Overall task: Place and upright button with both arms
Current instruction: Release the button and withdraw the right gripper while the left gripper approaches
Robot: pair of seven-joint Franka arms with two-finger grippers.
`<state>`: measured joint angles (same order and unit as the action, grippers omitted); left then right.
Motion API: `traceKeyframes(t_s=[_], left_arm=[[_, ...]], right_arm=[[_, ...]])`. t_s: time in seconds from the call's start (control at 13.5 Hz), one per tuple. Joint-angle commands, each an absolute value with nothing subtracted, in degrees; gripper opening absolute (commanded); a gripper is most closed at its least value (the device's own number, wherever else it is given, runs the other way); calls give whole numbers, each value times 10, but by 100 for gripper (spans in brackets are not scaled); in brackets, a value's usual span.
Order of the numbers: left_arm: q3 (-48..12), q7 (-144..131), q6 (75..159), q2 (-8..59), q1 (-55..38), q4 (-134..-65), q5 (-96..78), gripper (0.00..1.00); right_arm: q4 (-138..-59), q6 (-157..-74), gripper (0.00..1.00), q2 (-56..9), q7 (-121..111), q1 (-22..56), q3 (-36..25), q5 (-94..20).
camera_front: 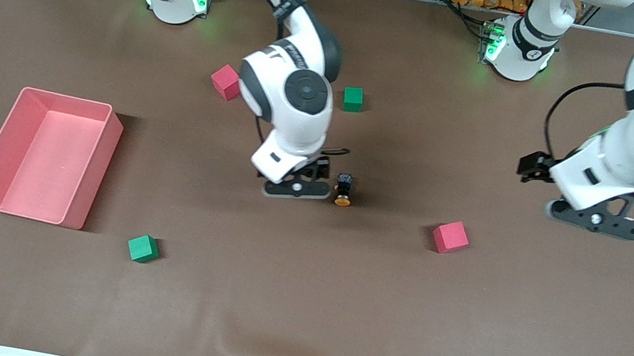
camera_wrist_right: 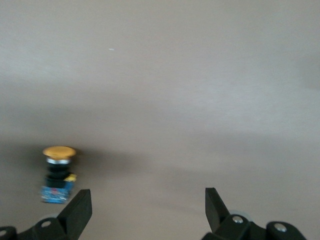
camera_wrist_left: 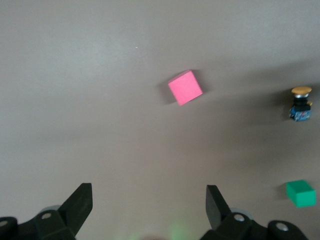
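The button [camera_front: 343,189] lies on its side on the brown table mat, black body with its orange cap toward the front camera. My right gripper [camera_front: 297,189] is moving well above the table near it, on the right arm's side. In the right wrist view the button [camera_wrist_right: 57,172] lies outside one finger [camera_wrist_right: 79,210], and the right gripper [camera_wrist_right: 148,205] is open and empty. My left gripper [camera_front: 596,221] is moving over the left arm's end of the table. The left gripper [camera_wrist_left: 149,202] is open and empty, and its view shows the button [camera_wrist_left: 300,104] farther off.
A pink bin [camera_front: 43,156] stands toward the right arm's end. A red cube [camera_front: 450,236] lies between the button and the left gripper, also in the left wrist view [camera_wrist_left: 185,87]. Another red cube [camera_front: 225,82] and a green cube [camera_front: 353,99] lie nearer the bases. A second green cube [camera_front: 143,248] lies nearer the front camera.
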<state>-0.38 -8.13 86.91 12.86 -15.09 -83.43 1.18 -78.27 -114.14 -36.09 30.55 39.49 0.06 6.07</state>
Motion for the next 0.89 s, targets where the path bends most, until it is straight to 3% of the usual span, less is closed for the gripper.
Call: traceKeyframes(t_s=[0.0,0.81], left_arm=[[-3,-135,881,164,-173,-812,-12,100],[-4,-340,1020,350,-321,-751,-82,100]], right_arm=[[-872,-1145,100,-286,249,359,13,61],[-1150,-1126,100,-13,-12,168,11,61]])
